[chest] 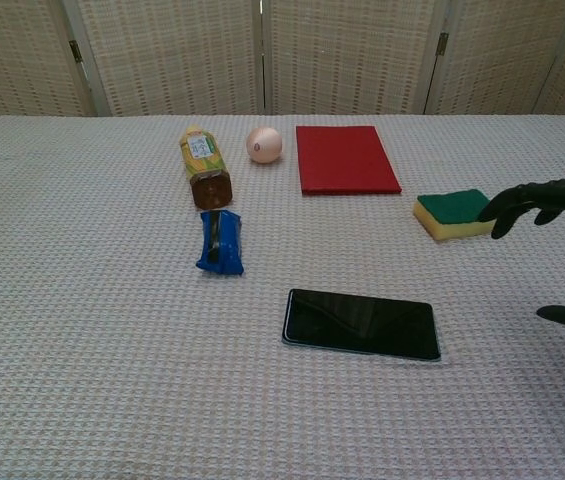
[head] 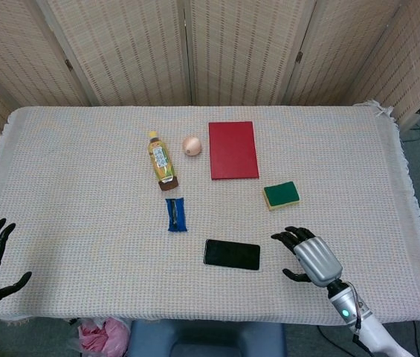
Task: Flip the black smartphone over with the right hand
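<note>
Right hand [head: 310, 256] spread beside smartphone [head: 232, 254]; apart.

The black smartphone [head: 232, 254] lies flat on the cloth-covered counter [head: 83, 216], glossy dark face up. Its long side runs left to right, near the front edge.

black smartphone [head: 232, 254], red book [head: 233, 149], green-yellow sponge [head: 281, 195]

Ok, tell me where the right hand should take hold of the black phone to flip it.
Probably the short right end of the black phone, approached from the right, where the open right hand is. The phone lies flat, so fingers likely must work under that thin edge before tipping it over.
</note>
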You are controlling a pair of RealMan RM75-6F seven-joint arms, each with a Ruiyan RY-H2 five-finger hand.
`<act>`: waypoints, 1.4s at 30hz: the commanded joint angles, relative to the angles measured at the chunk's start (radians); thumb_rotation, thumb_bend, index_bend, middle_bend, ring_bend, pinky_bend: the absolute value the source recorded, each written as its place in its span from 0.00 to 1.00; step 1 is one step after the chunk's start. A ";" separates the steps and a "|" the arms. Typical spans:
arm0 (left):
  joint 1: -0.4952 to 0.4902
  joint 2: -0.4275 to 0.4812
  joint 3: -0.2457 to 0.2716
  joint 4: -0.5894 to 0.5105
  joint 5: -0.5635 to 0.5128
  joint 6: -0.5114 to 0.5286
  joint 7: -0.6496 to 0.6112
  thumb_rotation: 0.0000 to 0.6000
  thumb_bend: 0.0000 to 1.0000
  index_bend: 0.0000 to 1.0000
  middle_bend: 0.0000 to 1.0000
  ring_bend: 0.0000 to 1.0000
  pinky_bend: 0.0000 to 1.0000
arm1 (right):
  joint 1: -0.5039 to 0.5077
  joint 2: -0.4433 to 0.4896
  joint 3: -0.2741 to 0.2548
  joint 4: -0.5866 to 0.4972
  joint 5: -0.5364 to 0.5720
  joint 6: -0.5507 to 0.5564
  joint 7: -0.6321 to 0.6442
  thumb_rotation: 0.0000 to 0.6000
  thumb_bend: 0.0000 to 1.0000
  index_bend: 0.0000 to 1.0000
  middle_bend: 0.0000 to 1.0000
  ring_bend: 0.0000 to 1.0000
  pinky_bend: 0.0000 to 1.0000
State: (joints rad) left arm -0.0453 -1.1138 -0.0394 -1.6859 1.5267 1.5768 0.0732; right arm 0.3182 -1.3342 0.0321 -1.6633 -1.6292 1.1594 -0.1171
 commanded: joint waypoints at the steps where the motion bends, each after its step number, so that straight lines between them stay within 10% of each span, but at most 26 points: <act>1: 0.001 -0.002 0.001 0.003 0.001 0.000 -0.002 1.00 0.20 0.09 0.05 0.05 0.14 | 0.032 -0.054 0.021 0.007 0.046 -0.048 -0.035 1.00 0.13 0.26 0.32 0.18 0.25; 13: 0.005 -0.004 0.002 0.028 -0.007 -0.010 -0.022 1.00 0.20 0.09 0.05 0.05 0.14 | 0.112 -0.203 0.039 0.036 0.185 -0.164 -0.178 1.00 0.01 0.26 0.30 0.18 0.25; 42: 0.012 -0.008 0.000 0.075 -0.017 -0.017 -0.063 1.00 0.20 0.10 0.05 0.05 0.14 | 0.195 -0.344 0.042 0.135 0.355 -0.202 -0.321 1.00 0.10 0.26 0.27 0.18 0.25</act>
State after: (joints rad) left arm -0.0331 -1.1222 -0.0389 -1.6109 1.5098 1.5595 0.0103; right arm 0.5126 -1.6777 0.0745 -1.5292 -1.2750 0.9582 -0.4379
